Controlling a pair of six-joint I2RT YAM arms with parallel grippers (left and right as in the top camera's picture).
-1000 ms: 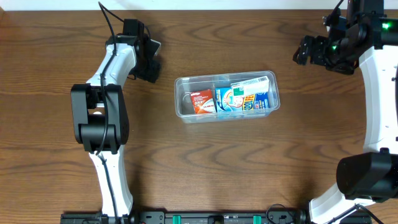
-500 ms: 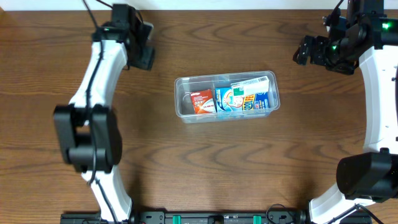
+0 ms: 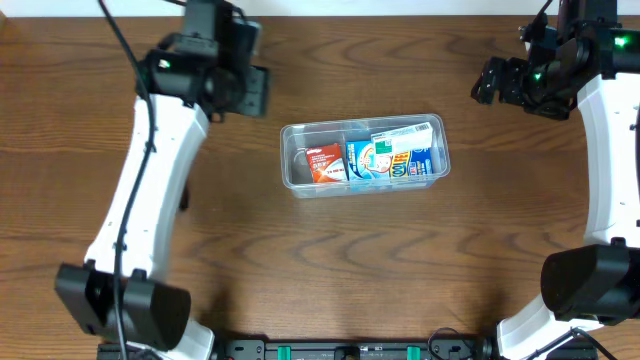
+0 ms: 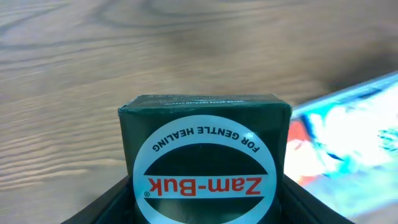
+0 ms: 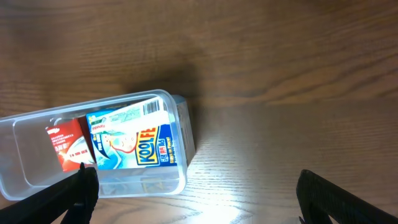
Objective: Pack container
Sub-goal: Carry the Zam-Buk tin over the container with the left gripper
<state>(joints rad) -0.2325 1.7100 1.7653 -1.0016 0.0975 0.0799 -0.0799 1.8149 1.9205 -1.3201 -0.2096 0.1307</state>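
The clear plastic container (image 3: pixel 363 183) lies at the table's middle and holds a red packet (image 3: pixel 325 161) and blue-and-white Koolfever packets (image 3: pixel 395 155). My left gripper (image 3: pixel 250 88) hovers just left of and behind it, shut on a dark green Zam-Buk box (image 4: pixel 205 155) whose round label faces the wrist camera. At the right of the left wrist view the packets (image 4: pixel 348 137) show as a blur. My right gripper (image 3: pixel 492 80) hangs open and empty at the far right. In its own view the container (image 5: pixel 177 158) lies at lower left, between and beyond its fingers (image 5: pixel 68 196).
Bare brown wooden table surrounds the container on all sides. The white left arm (image 3: pixel 140 190) stretches across the left half of the table. The right arm (image 3: pixel 610 150) runs along the right edge.
The left arm has stretched out from its folded pose. Its gripper, still holding the green box, first went back and left, then swung right toward the container. The right arm has not moved.
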